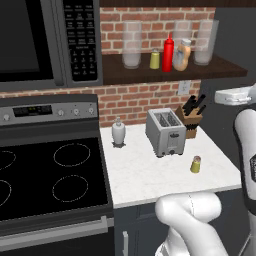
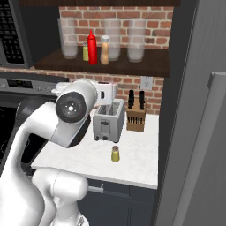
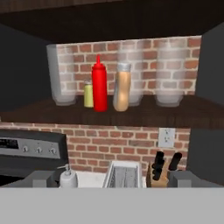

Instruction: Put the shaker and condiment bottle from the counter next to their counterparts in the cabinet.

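The shaker (image 1: 195,164) (image 2: 115,154), small and deep yellow with a brownish cap, stands upright on the white counter (image 1: 150,180) in front of the toaster. The orange-tan condiment bottle (image 1: 182,55) (image 3: 122,86) stands on the dark wooden cabinet shelf (image 1: 145,75) (image 3: 144,114), right beside the red squeeze bottle (image 1: 168,53) (image 3: 99,83). A pale yellow-green shaker (image 1: 155,59) (image 3: 89,94) is on the red bottle's other side. My gripper (image 3: 111,180) is open and holds nothing. It hangs above the toaster, back from the shelf and facing it.
A silver toaster (image 1: 165,131), a knife block (image 1: 190,120) and a white soap dispenser (image 1: 118,131) stand at the back of the counter. Tall clear jars (image 1: 131,45) line the shelf. The stove (image 1: 50,170) is left, the microwave (image 1: 40,40) above it, a grey fridge (image 2: 198,132) right.
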Controlling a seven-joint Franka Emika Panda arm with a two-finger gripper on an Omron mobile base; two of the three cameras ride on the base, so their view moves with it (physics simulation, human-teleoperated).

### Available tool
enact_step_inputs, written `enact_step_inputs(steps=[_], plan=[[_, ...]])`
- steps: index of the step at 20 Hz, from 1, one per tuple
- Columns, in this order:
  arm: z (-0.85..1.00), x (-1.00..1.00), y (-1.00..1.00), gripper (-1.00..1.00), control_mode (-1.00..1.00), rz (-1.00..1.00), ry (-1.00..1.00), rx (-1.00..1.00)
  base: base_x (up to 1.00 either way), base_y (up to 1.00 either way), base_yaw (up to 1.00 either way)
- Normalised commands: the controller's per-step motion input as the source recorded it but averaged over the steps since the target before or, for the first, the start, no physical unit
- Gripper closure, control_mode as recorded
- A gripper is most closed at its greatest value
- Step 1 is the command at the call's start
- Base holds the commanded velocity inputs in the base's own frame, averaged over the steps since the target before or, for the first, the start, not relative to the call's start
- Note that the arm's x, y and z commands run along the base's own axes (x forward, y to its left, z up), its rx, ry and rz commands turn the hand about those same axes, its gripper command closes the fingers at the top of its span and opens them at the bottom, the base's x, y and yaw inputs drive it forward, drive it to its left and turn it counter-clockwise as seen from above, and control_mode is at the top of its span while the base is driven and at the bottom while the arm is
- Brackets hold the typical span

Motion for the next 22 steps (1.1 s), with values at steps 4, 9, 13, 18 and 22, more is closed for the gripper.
enact_step_inputs(steps=[4,9,13,18,22], plan=[[-0.42,-1.00,0.00,-1.00,-1.00,-0.11,-0.17,0.02,0.00,0.00,0.00],[-0.69,-1.00,0.00,-1.00,-1.00,-0.12,-0.13,0.02,0.00,0.00,0.00],[-0.74,-1.00,0.00,-1.00,-1.00,-0.16,-0.07,0.08,0.00,0.00,0.00],[-0.73,-0.96,0.00,-1.00,-1.00,-0.13,-0.02,0.02,0.00,0.00,0.00],[-0.70,-0.78,0.04,-1.00,-1.00,-0.07,-0.05,0.00,0.00,0.00,0.00]])
